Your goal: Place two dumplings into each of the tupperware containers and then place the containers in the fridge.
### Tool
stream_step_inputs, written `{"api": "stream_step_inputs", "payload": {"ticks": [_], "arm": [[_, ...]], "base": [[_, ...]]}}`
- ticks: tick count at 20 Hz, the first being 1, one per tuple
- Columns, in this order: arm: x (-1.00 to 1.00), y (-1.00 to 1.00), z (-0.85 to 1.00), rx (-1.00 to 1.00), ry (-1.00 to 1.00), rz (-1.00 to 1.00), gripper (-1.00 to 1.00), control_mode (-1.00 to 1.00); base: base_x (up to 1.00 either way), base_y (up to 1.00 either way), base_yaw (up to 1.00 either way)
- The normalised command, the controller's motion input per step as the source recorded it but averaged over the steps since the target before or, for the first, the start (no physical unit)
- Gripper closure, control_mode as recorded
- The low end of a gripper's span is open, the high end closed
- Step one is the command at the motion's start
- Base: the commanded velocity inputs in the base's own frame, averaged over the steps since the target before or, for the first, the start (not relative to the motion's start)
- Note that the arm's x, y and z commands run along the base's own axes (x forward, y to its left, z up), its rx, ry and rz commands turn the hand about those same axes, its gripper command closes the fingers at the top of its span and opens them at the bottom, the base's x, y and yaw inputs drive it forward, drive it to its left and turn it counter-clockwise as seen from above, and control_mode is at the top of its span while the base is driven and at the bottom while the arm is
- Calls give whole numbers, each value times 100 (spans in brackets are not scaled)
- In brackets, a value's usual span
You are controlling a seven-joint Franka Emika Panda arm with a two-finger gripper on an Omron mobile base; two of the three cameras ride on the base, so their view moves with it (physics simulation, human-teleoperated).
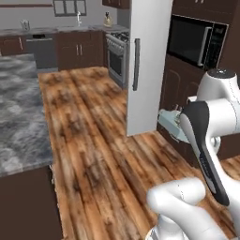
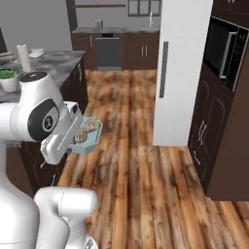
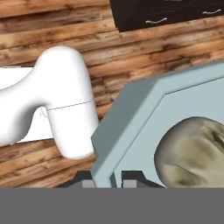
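Observation:
My gripper point(image 3: 109, 180) is shut on the rim of the small pale blue tupperware container point(image 3: 144, 122), holding it in the air above the wood floor. A lumpy beige dumpling point(image 3: 192, 151) lies inside it. From the right base the container point(image 2: 88, 134) shows at the end of my arm with two dumplings point(image 2: 90, 127) in it. From the left base its pale rim point(image 1: 168, 123) pokes out from behind my forearm. The fridge point(image 1: 145, 65) stands ahead as a tall white panel with a dark vertical handle point(image 2: 164, 68). The larger translucent white container is out of view.
A grey marble island counter point(image 1: 18, 108) runs along the left, carrying a paper towel roll point(image 2: 23, 57) and a potted plant point(image 2: 7, 80). Dark-wood cabinets with a built-in microwave point(image 1: 194, 42) stand right of the fridge. A stove point(image 1: 117, 54) is further back. Open wood floor point(image 2: 141, 160) lies between.

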Motion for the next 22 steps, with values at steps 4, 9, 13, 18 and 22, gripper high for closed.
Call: {"api": "stream_step_inputs", "payload": {"ticks": [4, 9, 13, 18, 22], "arm": [[0, 0, 0, 0, 0, 0, 100, 100], [0, 0, 0, 0, 0, 0, 100, 100], [0, 0, 0, 0, 0, 0, 100, 100], [0, 0, 0, 0, 0, 0, 100, 100], [0, 0, 0, 0, 0, 0, 100, 100]], "base": [[100, -9, 16], [100, 0, 13], [100, -11, 9], [100, -11, 8], [100, -13, 7]]}}
